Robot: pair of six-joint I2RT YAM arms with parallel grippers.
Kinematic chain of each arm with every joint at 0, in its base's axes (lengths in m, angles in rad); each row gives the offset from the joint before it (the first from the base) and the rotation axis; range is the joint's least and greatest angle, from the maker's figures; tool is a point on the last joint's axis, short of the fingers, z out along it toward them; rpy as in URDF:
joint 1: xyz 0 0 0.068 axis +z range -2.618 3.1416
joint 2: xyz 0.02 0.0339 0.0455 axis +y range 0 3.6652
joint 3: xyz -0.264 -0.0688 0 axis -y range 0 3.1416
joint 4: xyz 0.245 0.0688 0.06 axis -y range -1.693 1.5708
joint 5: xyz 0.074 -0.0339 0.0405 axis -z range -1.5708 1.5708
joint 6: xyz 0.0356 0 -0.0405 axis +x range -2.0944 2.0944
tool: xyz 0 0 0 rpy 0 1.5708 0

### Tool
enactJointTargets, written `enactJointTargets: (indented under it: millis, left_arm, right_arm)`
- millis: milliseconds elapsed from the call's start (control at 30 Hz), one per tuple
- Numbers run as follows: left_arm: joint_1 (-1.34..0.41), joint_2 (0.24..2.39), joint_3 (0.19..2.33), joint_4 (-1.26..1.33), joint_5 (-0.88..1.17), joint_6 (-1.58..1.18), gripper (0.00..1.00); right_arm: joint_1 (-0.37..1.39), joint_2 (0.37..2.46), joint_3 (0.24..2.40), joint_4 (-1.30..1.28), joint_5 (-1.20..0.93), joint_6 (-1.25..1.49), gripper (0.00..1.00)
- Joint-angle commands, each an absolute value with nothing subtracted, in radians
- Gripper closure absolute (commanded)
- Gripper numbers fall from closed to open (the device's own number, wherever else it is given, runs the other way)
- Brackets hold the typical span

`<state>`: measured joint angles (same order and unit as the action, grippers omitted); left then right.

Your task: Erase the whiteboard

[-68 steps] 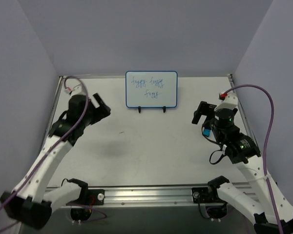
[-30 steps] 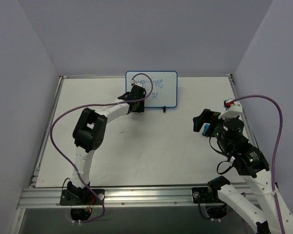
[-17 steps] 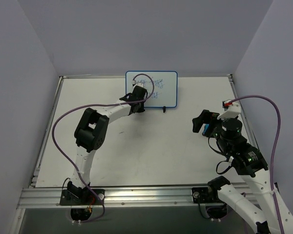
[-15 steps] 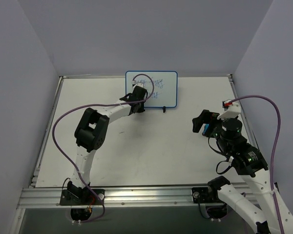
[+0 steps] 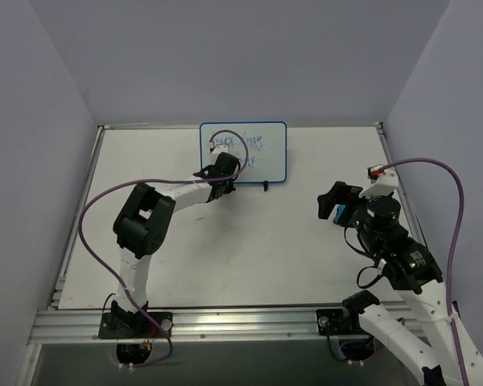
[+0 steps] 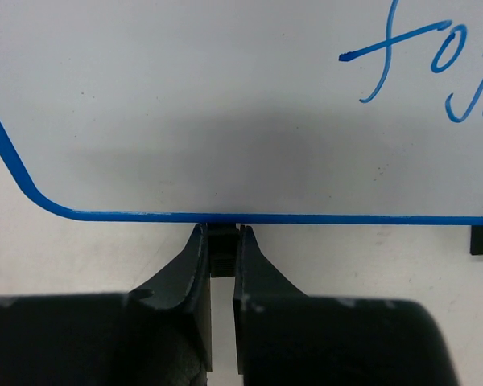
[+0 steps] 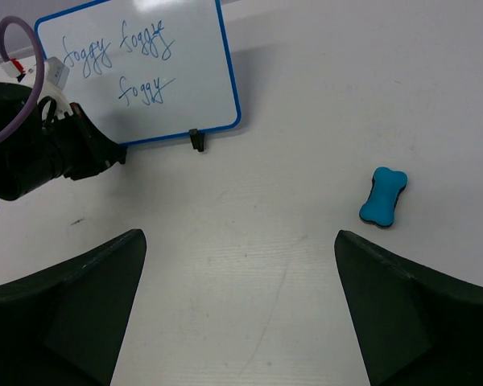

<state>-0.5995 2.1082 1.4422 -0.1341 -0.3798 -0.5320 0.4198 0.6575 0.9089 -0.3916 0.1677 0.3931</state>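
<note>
The left foot (image 6: 222, 256) of the whiteboard (image 5: 243, 150) is clamped by the left gripper (image 6: 222, 237); the right gripper (image 7: 239, 234) is held wide open near the eraser (image 7: 384, 196).

Arm pose log.
I see the left arm stretched far forward, left gripper (image 6: 223, 241) pinched on the whiteboard's (image 6: 225, 112) bottom edge; right arm folded, right gripper (image 7: 240, 241) spread wide.

**Setting: robot test cell, probably in a laboratory.**
A white table (image 5: 249, 241) is boxed in on three sides by plain pale walls (image 5: 56, 88). An aluminium rail (image 5: 249, 320) along its near edge carries a left arm (image 5: 137, 233) and a right arm (image 5: 394, 257), both fed by loose purple cables (image 5: 423, 160). Staged props are a small whiteboard (image 5: 266, 165) and a blue eraser (image 7: 383, 196). The room beyond the enclosure cannot be seen.
</note>
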Motion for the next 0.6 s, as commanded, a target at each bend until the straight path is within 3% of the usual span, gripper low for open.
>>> enactJointTargets:
  millis: [0, 367, 567]
  left_arm:
    - [-0.639, 1.99, 1.313, -0.16, -0.463, -0.643, 0.98]
    - [-0.865, 1.744, 0.991, -0.241, -0.563, -0.956, 0.98]
    - [-0.975, 1.701, 0.954, -0.297, -0.583, -1.081, 0.98]
  right_arm:
    - [0.425, 0.649, 0.897, -0.361, 0.172, 0.397, 0.0]
    - [0.425, 0.655, 0.881, -0.353, 0.158, 0.406, 0.0]
    - [0.425, 0.646, 0.882, -0.364, 0.156, 0.419, 0.0]
